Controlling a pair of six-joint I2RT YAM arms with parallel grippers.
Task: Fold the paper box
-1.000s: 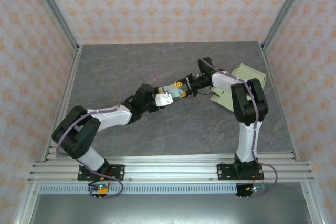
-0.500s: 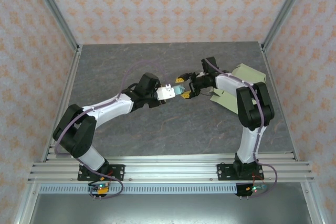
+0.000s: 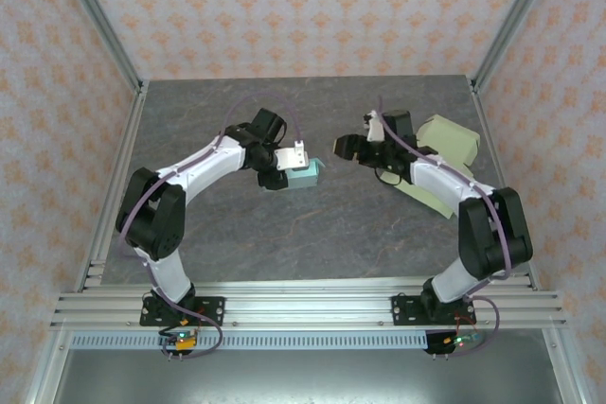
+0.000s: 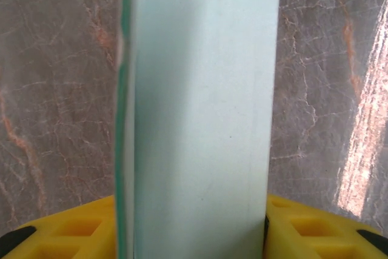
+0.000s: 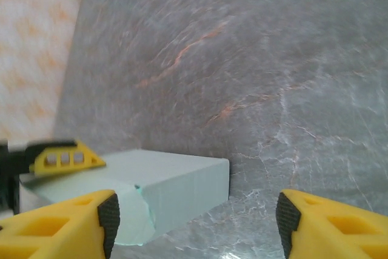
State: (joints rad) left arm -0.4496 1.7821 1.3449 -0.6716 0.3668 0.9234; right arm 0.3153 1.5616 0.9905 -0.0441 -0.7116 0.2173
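– Claws, what has changed?
– Right claw (image 3: 343, 147) has been opened wide and drawn back, empty. Left claw (image 3: 291, 174) is clamped on the pale green paper box (image 3: 307, 177), at mid-tabletop (image 3: 331, 234).
– Meaning?
– The box has been handed over and still has a flap sticking out; nothing can be seen inside.

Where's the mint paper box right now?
In the top view, the mint paper box is near the middle of the table, clamped in the left gripper; the open right gripper is just to its right, not touching.
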